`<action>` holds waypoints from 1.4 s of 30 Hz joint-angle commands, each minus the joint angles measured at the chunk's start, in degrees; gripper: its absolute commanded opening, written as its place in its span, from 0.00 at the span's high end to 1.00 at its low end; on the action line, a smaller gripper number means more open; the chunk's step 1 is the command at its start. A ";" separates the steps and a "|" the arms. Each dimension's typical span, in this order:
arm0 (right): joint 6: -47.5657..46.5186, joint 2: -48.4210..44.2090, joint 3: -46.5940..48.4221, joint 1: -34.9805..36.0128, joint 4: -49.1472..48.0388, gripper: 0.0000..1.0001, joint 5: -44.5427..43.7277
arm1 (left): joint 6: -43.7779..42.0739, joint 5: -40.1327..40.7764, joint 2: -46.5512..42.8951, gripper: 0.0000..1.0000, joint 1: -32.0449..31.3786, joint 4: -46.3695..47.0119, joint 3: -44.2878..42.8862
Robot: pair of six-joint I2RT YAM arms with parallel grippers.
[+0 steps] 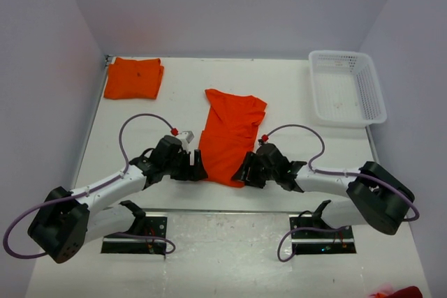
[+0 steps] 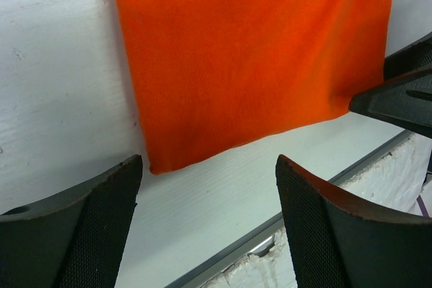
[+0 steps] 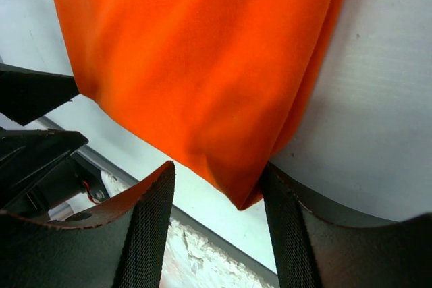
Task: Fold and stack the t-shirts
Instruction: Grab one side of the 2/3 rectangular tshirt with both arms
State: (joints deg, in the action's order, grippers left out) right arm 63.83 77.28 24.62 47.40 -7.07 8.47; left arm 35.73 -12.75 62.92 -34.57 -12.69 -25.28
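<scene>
left fingers (image 1: 198,170) stand apart and hold nothing: in the left wrist view the two dark pads sit low over the table (image 1: 174,106) with bare white surface showing in the gap. one near corner of the middle t-shirt (image 1: 230,137) lies at 12 o'clock from them, just beside the tip of the 9 o'clock pad. right fingers (image 1: 244,172) are spread as well. in the right wrist view the other near corner of the same shirt reaches into the gap and lies against the 3 o'clock pad, while the 9 o'clock pad is apart from the cloth, so nothing is clamped. seen from above, this bright orange shirt is folded lengthwise into a long strip at the middle of the table. its near hem lies between the two sets of fingers at 6 o'clock, and its wider, rumpled far end leans slightly toward 1 o'clock. a folded t-shirt (image 1: 133,78) lies flat in the table's 10 o'clock corner, well apart from the strip. a white lattice basket (image 1: 339,54) stands in the 2 o'clock corner, apart from both shirts.
</scene>
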 commanded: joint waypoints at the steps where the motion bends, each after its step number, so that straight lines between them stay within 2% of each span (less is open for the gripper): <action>1: 1.64 0.07 -2.82 1.38 11.28 0.45 -6.00 | -1.19 -1.22 0.10 0.19 0.47 2.32 0.67; 5: 2.70 -1.51 -3.88 1.47 11.55 0.49 -6.97 | -1.10 -1.05 0.28 0.19 0.47 2.49 0.76; 7: 3.49 -1.51 -3.79 1.56 12.43 0.59 -7.76 | -0.92 -1.05 0.37 0.19 0.47 2.49 0.93; 8: 3.67 -1.34 -3.79 1.47 12.52 0.67 -7.68 | -0.92 -0.87 0.37 0.19 0.47 2.67 1.11; 10: 4.10 -0.55 -3.88 1.56 12.08 0.75 -7.59 | -0.83 -0.69 0.37 0.19 0.47 2.93 1.46; 11: 4.02 -0.02 -3.79 1.56 11.91 0.85 -7.59 | -0.75 -0.61 0.45 0.19 0.47 3.11 1.63; 19: 4.46 4.11 -4.06 1.56 9.18 0.94 -5.83 | -0.74 -0.87 0.63 0.18 0.47 3.63 1.46; 20: 4.46 4.02 -4.06 1.56 9.35 1.00 -5.83 | -0.66 -1.04 0.80 0.18 0.47 3.90 1.55; 28: 4.37 2.27 -3.44 1.73 12.60 1.00 -7.85 | -0.31 -0.17 2.56 0.22 0.47 4.34 1.81; 36: 4.37 0.42 -3.88 1.65 13.58 1.00 -8.38 | 0.84 8.18 1.68 0.37 0.55 0.12 1.19; 42: 4.55 -0.11 -4.32 1.73 13.75 1.00 -8.38 | 1.19 6.43 3.26 0.47 0.90 2.23 1.90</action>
State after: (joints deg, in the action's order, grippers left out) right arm 69.45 76.31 22.94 48.75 -3.03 4.78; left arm 36.82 -6.90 65.23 -34.41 -10.76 -23.97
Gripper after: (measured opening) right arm 0.008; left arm 0.541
